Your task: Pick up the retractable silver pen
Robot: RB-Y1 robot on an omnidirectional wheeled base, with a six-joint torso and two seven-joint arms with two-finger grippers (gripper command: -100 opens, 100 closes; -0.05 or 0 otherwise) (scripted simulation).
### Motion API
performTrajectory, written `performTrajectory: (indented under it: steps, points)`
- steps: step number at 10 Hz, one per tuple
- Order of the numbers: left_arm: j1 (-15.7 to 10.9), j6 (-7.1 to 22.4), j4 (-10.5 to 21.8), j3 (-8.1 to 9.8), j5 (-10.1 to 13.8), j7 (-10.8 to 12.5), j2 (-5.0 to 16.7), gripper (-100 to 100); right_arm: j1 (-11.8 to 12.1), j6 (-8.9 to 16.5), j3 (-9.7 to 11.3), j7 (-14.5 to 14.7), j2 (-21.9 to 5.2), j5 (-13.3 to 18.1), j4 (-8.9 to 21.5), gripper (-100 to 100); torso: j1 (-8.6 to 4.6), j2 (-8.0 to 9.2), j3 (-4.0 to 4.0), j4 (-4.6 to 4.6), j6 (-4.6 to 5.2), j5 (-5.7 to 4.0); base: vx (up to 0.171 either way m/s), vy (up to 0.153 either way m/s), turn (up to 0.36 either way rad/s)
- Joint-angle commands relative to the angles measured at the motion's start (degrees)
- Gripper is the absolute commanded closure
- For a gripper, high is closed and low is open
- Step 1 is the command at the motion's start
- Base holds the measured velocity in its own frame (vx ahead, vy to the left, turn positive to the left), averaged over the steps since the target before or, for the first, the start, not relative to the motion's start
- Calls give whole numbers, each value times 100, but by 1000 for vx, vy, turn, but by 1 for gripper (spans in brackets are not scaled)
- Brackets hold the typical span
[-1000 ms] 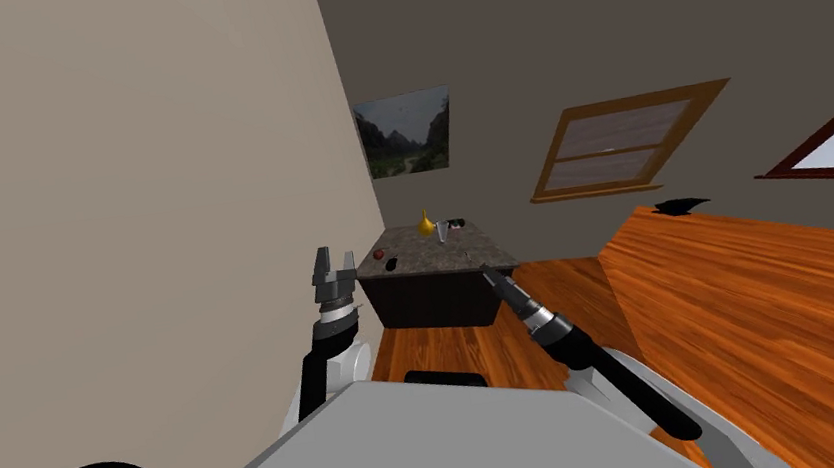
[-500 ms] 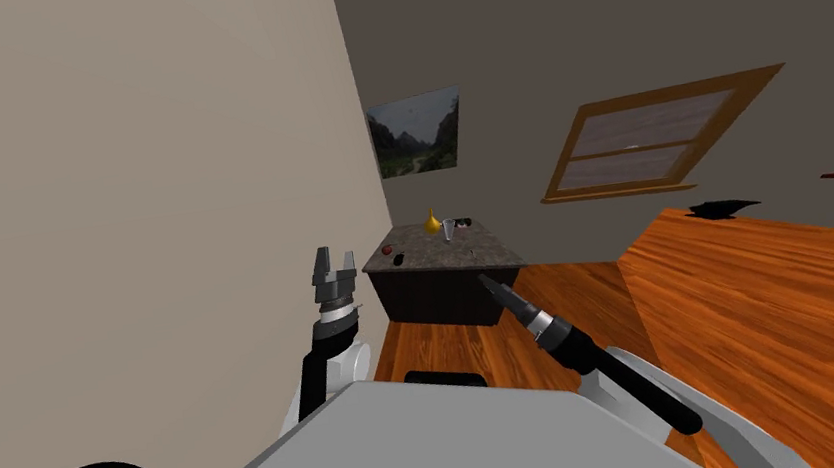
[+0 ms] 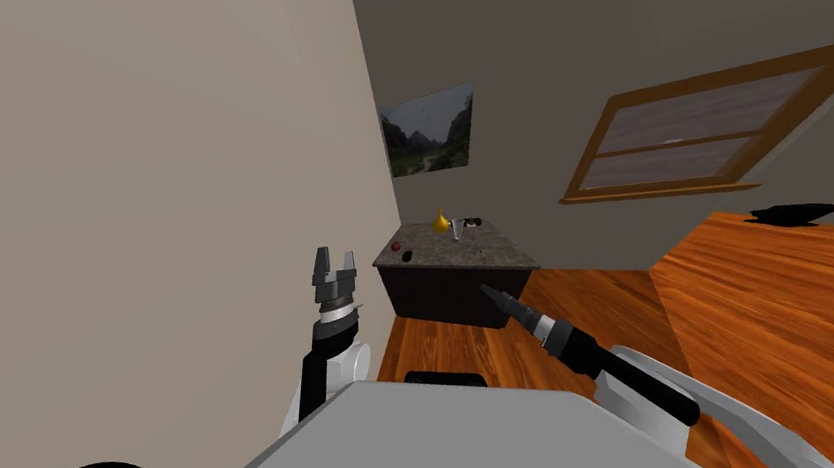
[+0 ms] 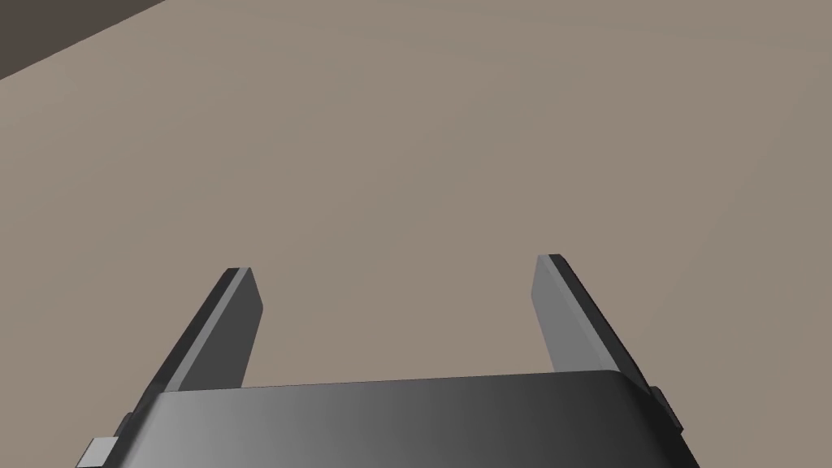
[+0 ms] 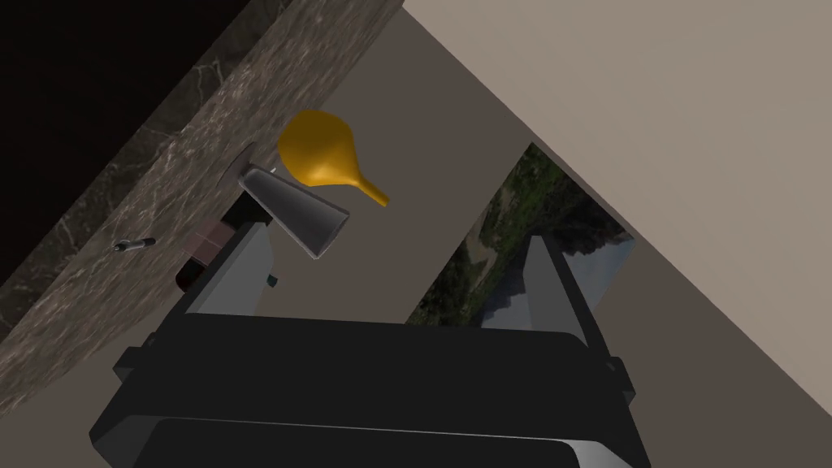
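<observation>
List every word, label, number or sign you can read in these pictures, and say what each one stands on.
None: no text can be read anywhere.
The wall picture shows a landscape with no caption.
The yellow vase, grey cup and pen on the marbled cabinet top show no lettering.
The small dark item on that top is too small to tell.

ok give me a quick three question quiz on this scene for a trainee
1. True or false: the right gripper is shut on the thin silver pen.
2. What stands next to the yellow bulb-shaped vase on the dark marbled stone countertop? A a grey cone-shaped cup, B a book, C a lamp.
3. Fill in: the left gripper is ___.
Key: 1 false; 2 A; 3 open.
</observation>
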Motion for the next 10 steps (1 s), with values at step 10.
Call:
performTrajectory:
  steps: [10]
  points:
    - [1, 0, 0, 1, 0, 0, 0, 0, 44, 671, 482, -358, -1745, -472, 627, -100, -5, -15, -9, -3, 5, 0, -8, 15, 128]
